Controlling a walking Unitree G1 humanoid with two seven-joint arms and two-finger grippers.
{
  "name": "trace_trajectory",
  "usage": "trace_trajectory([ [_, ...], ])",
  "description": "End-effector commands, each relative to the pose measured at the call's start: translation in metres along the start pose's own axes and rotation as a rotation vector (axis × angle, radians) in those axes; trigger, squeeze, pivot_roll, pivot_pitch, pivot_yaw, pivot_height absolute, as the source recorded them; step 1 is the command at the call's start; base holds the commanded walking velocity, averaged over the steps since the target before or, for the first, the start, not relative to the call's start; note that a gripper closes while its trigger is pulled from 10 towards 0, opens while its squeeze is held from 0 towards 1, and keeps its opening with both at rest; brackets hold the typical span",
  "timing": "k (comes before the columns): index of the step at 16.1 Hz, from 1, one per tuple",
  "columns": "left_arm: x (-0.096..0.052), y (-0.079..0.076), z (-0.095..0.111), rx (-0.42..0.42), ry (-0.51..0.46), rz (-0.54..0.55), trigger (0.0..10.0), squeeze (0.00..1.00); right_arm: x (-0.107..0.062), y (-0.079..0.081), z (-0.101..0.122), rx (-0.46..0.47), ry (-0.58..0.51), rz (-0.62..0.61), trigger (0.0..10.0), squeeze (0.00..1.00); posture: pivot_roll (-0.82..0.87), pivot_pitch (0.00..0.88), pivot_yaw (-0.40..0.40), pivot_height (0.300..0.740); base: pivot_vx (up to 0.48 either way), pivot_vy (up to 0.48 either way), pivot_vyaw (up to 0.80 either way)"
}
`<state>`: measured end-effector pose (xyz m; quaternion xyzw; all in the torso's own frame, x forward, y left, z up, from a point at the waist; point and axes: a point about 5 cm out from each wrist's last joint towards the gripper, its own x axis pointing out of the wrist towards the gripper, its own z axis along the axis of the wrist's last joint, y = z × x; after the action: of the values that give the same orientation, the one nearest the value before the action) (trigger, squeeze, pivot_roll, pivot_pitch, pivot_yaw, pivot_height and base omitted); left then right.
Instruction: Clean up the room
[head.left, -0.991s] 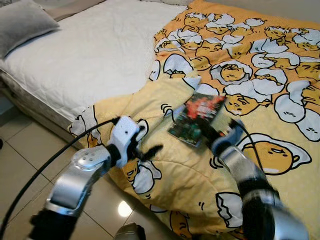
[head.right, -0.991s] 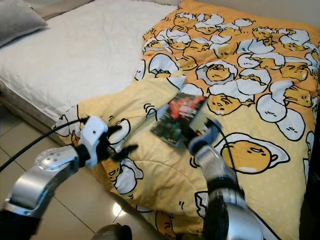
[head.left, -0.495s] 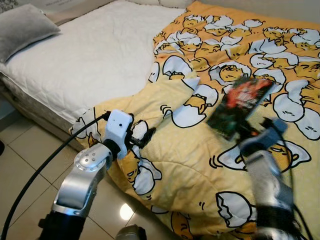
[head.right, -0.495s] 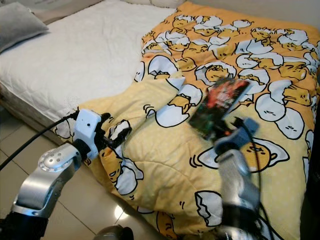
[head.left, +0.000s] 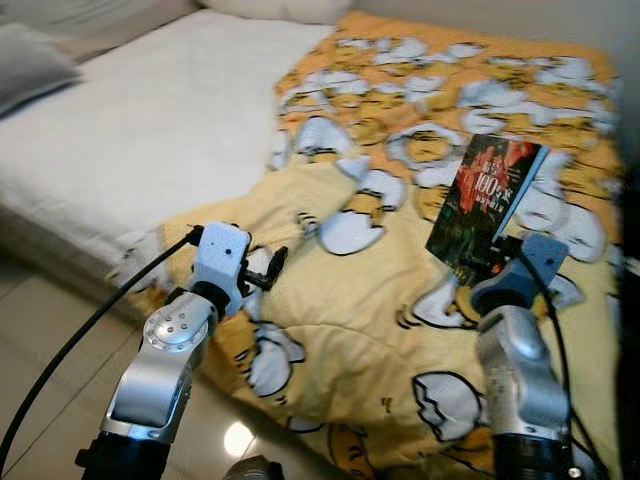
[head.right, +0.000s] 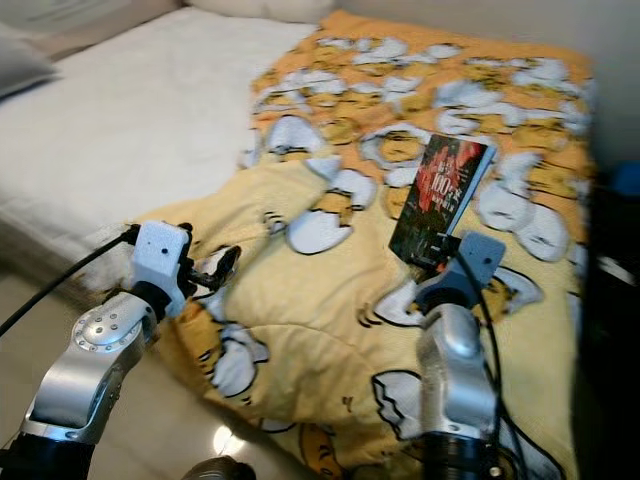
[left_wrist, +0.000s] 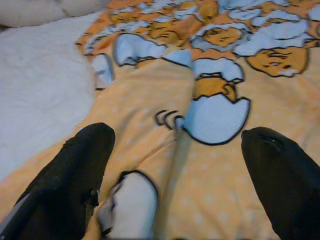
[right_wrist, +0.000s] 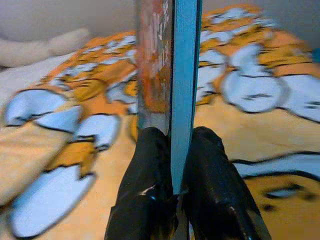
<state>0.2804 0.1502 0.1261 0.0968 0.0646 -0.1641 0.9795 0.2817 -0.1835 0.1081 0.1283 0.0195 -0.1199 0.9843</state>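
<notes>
While the right tool (head.left: 487, 272) is clenched on the lower edge of the book (head.left: 486, 206), holding it in the air above the blanket (head.left: 370, 330) on the bed (head.left: 150, 130), the left tool (head.left: 262, 272) hovers released over the blanket's folded corner with nothing between its fingers (left_wrist: 75, 175). The book stands nearly upright, its long axis running up and slightly away from the robot, cover facing the head camera and thin edge toward the right wrist. The step in hand appears to be carrying the picked-up book off the bed; the next move probably calls for turning toward a shelf or desk and keeping the grip firm.
</notes>
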Motion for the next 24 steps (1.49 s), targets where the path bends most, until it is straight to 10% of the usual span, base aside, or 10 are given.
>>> trace_trajectory([
  [1, -0.004, 0.004, -0.001, -0.017, 0.017, 0.023, 10.0, 0.36, -0.002, 0.002, 0.011, -0.026, -0.078, -0.012, 10.0, 0.0, -0.01, 0.0, 0.028, 0.74, 0.0, 0.0, -0.8],
  [5, -0.001, 0.007, 0.0, -0.02, 0.004, 0.076, 10.0, 0.0, -0.007, 0.01, 0.007, -0.06, -0.084, 0.015, 10.0, 0.0, -0.01, 0.0, 0.025, 0.74, 0.0, 0.0, -0.8],
  [9, 0.0, 0.01, 0.004, 0.003, -0.031, 0.096, 10.0, 0.0, -0.003, -0.008, 0.007, -0.141, -0.127, -0.162, 10.0, 0.0, -0.01, 0.0, 0.017, 0.74, 0.0, 0.0, -0.8],
  [13, 0.002, 0.017, 0.004, -0.008, -0.028, 0.123, 10.0, 0.0, -0.007, 0.01, -0.011, -0.095, 0.076, 0.15, 10.0, 0.0, -0.03, 0.0, 0.03, 0.74, 0.0, 0.142, -0.4],
  [24, -0.002, 0.026, -0.002, 0.003, 0.003, 0.171, 10.0, 0.0, -0.008, 0.024, -0.013, -0.073, 0.13, 0.224, 10.0, 0.0, -0.01, 0.0, 0.002, 0.74, 0.0, 0.298, -0.33],
])
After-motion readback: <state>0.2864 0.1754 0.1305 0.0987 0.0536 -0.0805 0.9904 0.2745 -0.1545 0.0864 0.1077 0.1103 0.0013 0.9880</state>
